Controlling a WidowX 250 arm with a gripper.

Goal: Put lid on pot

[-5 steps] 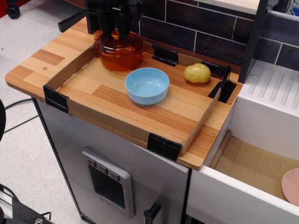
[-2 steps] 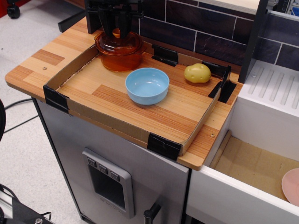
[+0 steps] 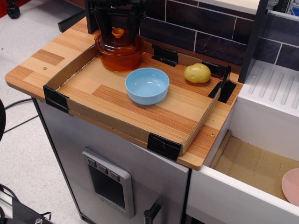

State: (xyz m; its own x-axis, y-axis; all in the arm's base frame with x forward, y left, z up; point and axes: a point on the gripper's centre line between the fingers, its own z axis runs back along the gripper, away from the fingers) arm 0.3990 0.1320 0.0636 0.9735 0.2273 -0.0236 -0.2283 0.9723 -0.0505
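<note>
The round, translucent orange lid (image 3: pixel 118 41) with its small orange centre knob sits level on the deep translucent amber pot (image 3: pixel 119 57), which stands in the far left corner of the wooden desk (image 3: pixel 140 100), inside the low cardboard border. Directly above the knob, the black hand (image 3: pixel 118 19) hangs with its 2 fingers spread apart, gripping nothing and clear of the lid. A second ago those fingers were closed down around the knob; they have since parted, exposing it. The round light blue bowl (image 3: pixel 147 85) and the yellow potato (image 3: pixel 197 73) have not moved.
</note>
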